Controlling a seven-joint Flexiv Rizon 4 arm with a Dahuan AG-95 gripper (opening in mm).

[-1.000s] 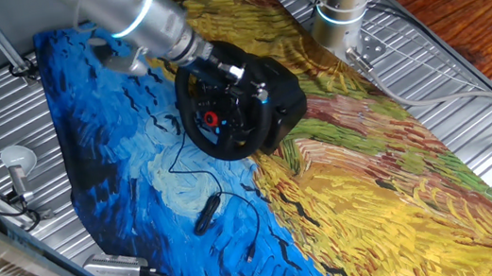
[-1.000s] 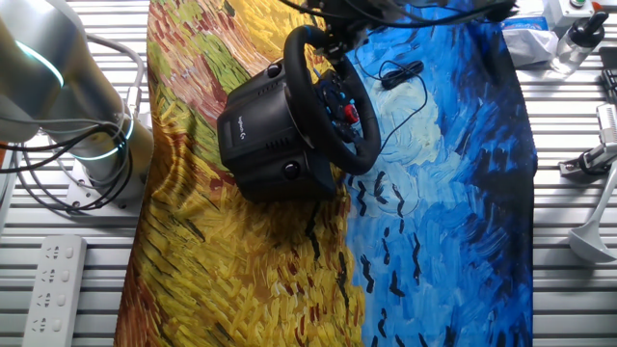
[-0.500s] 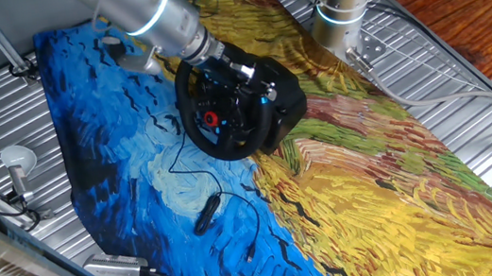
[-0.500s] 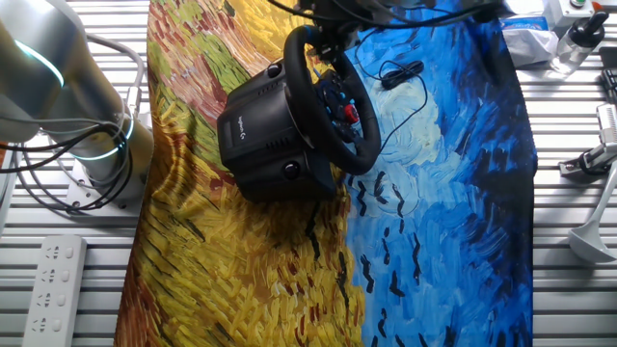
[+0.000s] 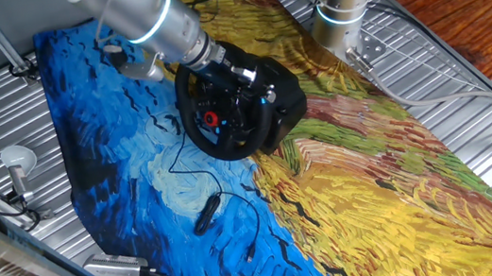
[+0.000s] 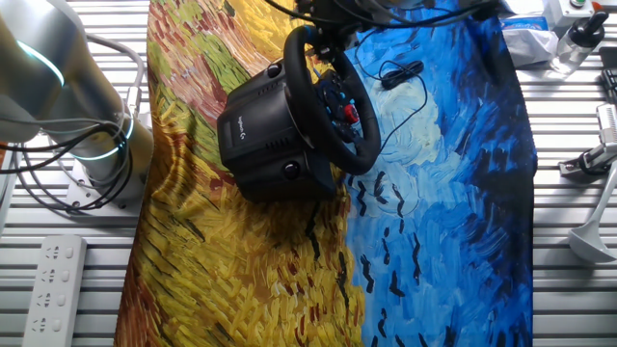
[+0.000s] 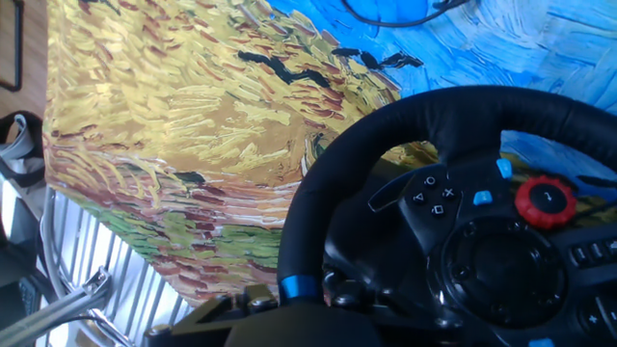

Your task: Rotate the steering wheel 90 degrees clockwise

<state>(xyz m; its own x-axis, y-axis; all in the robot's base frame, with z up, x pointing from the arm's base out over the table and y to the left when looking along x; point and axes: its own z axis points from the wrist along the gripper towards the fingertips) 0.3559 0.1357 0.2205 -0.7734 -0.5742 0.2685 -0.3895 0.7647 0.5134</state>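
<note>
The black, thick-rimmed gaming steering wheel [image 5: 224, 112] is sitting tilted on its bulky base near the far edge of the painted cloth [image 5: 379, 206], and the two-finger gripper [image 5: 235, 71] is pressing at its upper rim, grip state hidden.

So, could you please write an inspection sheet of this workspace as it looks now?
Surface: painted blue and yellow cloth over a ribbed metal table.
Job's things: steering wheel stands on its black base, red knob on the hub.
Clutter: small black device on the blue part of the cloth.
Gripper: gripper at the wheel's top rim; open or shut cannot be told.
Cables: thin black cable runs from the device; more on the table.
Surroundings: second arm's base, power strip.
</note>
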